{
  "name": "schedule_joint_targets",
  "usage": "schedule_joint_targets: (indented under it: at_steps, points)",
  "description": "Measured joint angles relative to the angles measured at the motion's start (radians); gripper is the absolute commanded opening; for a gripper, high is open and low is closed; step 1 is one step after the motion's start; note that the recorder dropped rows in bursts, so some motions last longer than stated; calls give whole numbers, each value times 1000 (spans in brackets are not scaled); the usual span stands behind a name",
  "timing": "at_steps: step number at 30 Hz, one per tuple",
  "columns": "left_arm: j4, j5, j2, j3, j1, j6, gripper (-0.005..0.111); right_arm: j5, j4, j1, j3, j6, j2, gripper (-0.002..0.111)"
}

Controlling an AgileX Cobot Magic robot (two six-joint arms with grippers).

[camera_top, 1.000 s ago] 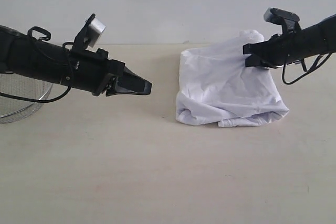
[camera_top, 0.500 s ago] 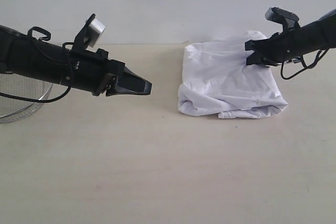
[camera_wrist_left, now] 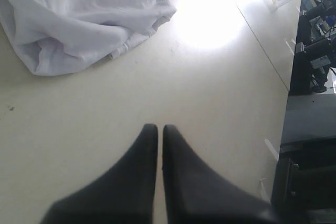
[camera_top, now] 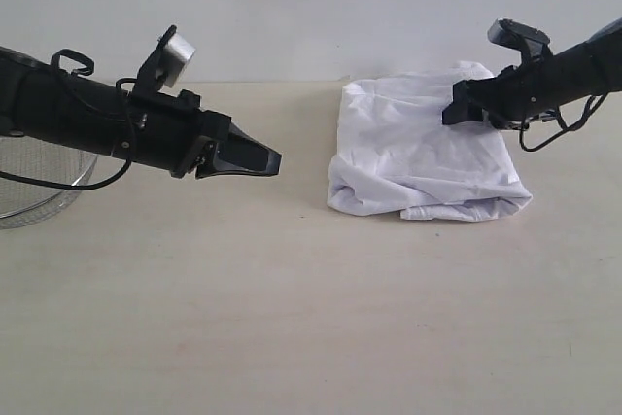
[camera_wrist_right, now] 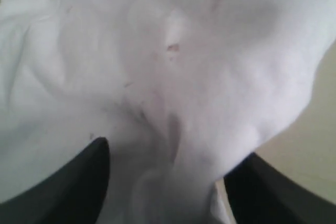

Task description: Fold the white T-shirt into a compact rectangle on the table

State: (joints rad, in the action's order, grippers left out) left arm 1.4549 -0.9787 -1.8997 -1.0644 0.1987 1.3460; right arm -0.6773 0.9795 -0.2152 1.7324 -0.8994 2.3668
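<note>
white T-shirt (camera_top: 418,157) lies half-folded on the counter (camera_top: 292,318) | left fingers (camera_wrist_left: 142,171) pinched together, empty | right fingers (camera_wrist_right: 79,182) wide, over shirt | next, I think: grab an edge, fold again

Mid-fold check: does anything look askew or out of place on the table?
The white T-shirt looks off: it is a lumpy, wrinkled bundle rather than a flat rectangle, with a hem poking out along its camera-side edge. Nothing else stands out.

Near half of bench (camera_top: 292,318) lay open, wide passage. White T-shirt (camera_top: 418,157) heaped right rear; wire-mesh basket (camera_top: 34,191) sat at left edge.
</note>
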Motion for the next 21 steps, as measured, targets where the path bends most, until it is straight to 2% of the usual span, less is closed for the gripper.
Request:
schedule_joint_targets:
  at_steps: [6, 8, 12, 13, 14, 16, 18, 21]
  points:
    - [0, 0, 0, 0, 0, 0, 4, -11, -11, -7, 0, -7, -74, 64]
    - [20, 4, 0, 0, 0, 0, 4, -44, -28, -23, 0, -5, -138, 58]
    - [54, 92, 0, -30, 0, 20, 4, -105, -156, -35, 0, 92, -233, 5]
    - [59, 117, 0, -44, 0, 23, 4, -124, -177, -36, 0, 117, -240, 0]
    - [60, 190, 0, -88, 5, 35, 4, -192, -200, -36, 0, 149, -250, 0]
    - [63, 251, -21, -181, 28, 47, 4, -283, -234, -24, 0, 167, -252, 0]
    - [63, 267, -85, -276, 70, 50, 4, -329, -283, 14, 0, 206, -252, 0]
    - [61, 272, -194, -383, 116, 51, 4, -306, -389, 71, -12, 263, -252, 0]
